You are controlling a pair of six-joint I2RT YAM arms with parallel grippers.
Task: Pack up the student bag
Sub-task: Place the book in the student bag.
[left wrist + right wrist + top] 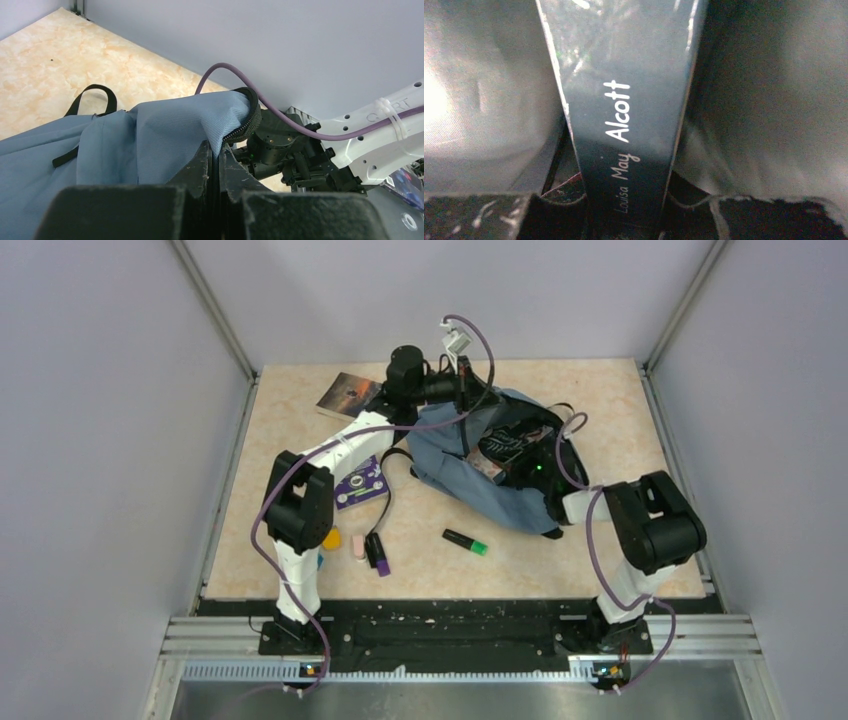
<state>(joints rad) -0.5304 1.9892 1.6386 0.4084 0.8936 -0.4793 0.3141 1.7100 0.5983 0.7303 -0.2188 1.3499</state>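
Note:
The slate-blue student bag [470, 480] lies open in the middle of the table. My left gripper [466, 390] is shut on the bag's upper rim and holds the fabric up. In the left wrist view the left gripper [218, 156] pinches blue cloth beside the black zipper [246, 125]. My right gripper [532, 468] is inside the bag's opening. In the right wrist view the right gripper [624, 200] is shut on a dark book [624, 110] with "Louisa May Alcott" on its spine, surrounded by the bag's dim lining [774, 100].
A second book [348, 393] lies at the back left. A purple booklet [360, 486] lies to the left of the bag, a pink eraser [358, 546], a purple marker [378, 554] and an orange piece [331, 538] to its front left, and a green highlighter [466, 541] in front of it.

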